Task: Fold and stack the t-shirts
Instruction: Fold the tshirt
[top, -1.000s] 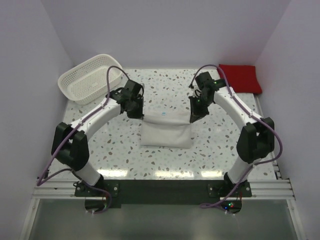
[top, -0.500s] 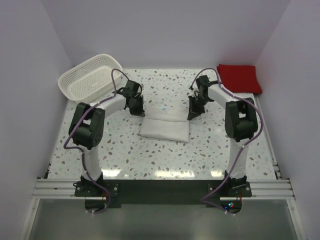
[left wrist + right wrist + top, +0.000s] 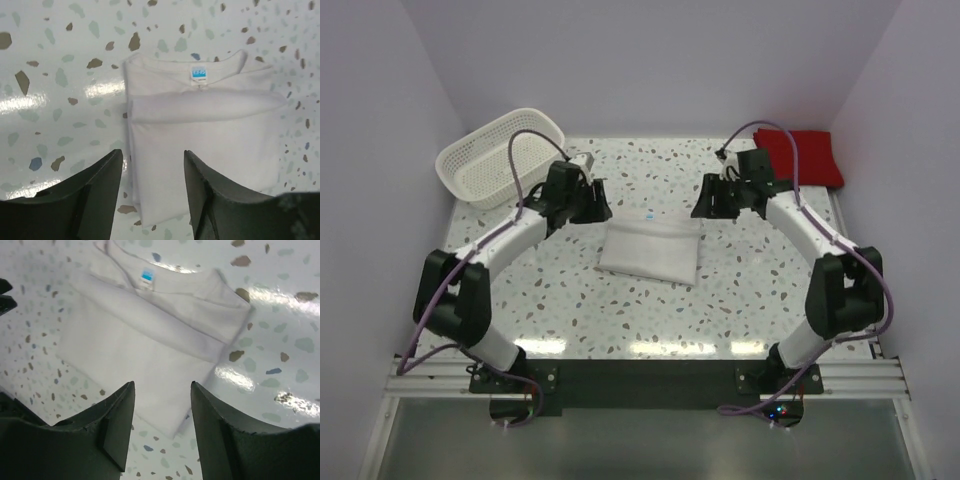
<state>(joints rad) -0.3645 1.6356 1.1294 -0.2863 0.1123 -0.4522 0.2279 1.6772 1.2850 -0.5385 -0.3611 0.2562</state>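
The white t-shirt (image 3: 650,250) lies folded into a flat rectangle in the middle of the table, collar label toward the back. My left gripper (image 3: 596,200) hovers open just beyond its far left corner, and my right gripper (image 3: 704,198) hovers open beyond its far right corner. In the left wrist view the white t-shirt (image 3: 200,120) lies flat below my left gripper (image 3: 152,157), free of the fingers. The right wrist view shows the white t-shirt (image 3: 145,325) beneath my empty right gripper (image 3: 162,387). The red t-shirt (image 3: 802,155) sits folded at the back right corner.
A white lattice basket (image 3: 500,155) stands at the back left, close behind my left arm. The speckled table (image 3: 620,310) is walled in on the left, back and right.
Both grippers have let go of the white t-shirt and opened. They have moved toward the back. The shirt now lies folded flat.
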